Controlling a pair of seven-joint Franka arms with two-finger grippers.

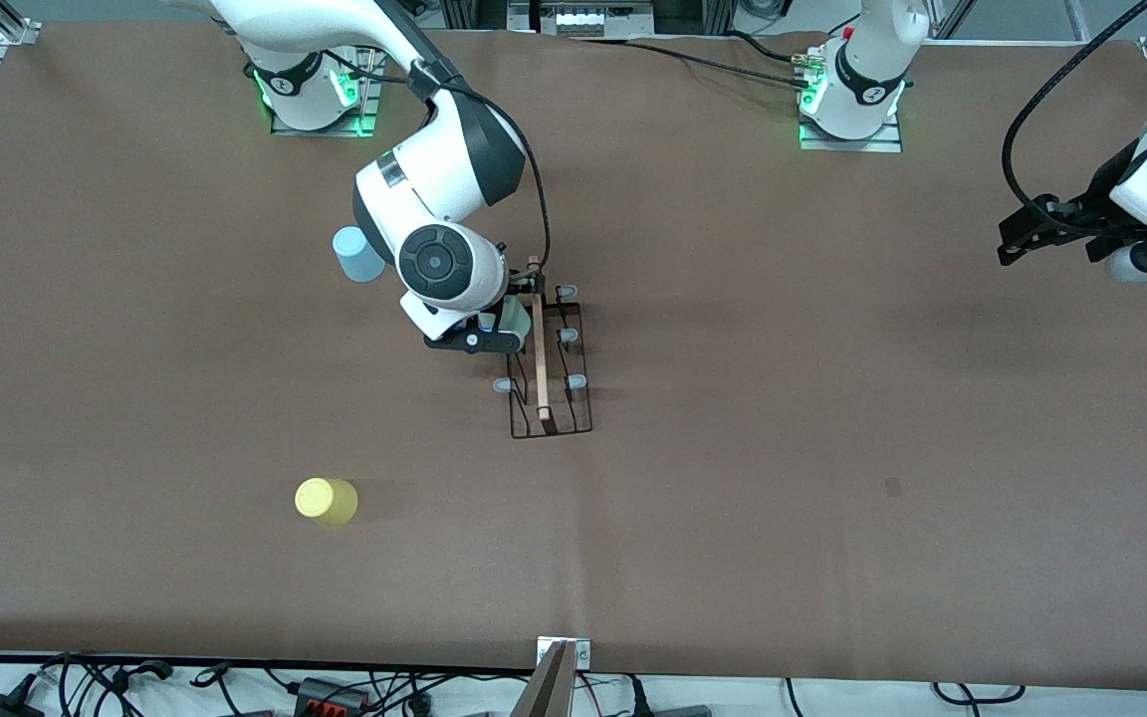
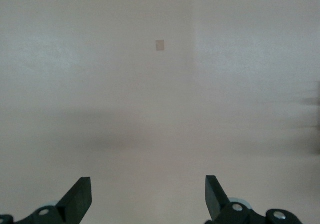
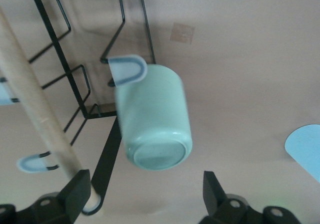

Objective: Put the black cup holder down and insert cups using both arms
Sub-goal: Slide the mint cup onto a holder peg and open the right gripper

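- Front view has my right end effector low over the black wire cup holder, at the side of it toward the right arm's end of the counter.
- Right wrist view shows that end effector's fingers spread wide, with the pale green plastic cup in the gap between them but touching neither finger.
- That green cup hangs mouth-first on one of the holder's pegs, its flat bottom turned to the wrist camera and a grey peg tip lying against its wall.
- My rack stands on the brown counter about midway between the two arm bases, its light wooden rod handle running along the top; the other grey-tipped pegs I can see are bare.
- One light blue plastic cup sits on the counter beside my right forearm, farther from the front camera than the rack and toward the right arm's end.
- Mouth down, the yellow plastic cup stands nearer the front camera than the rack, also toward the right arm's end and well apart from it.
- My left end effector waits high above the open counter at the left arm's end; its wrist view shows the fingers parted wide over bare brown surface, with nothing between them.
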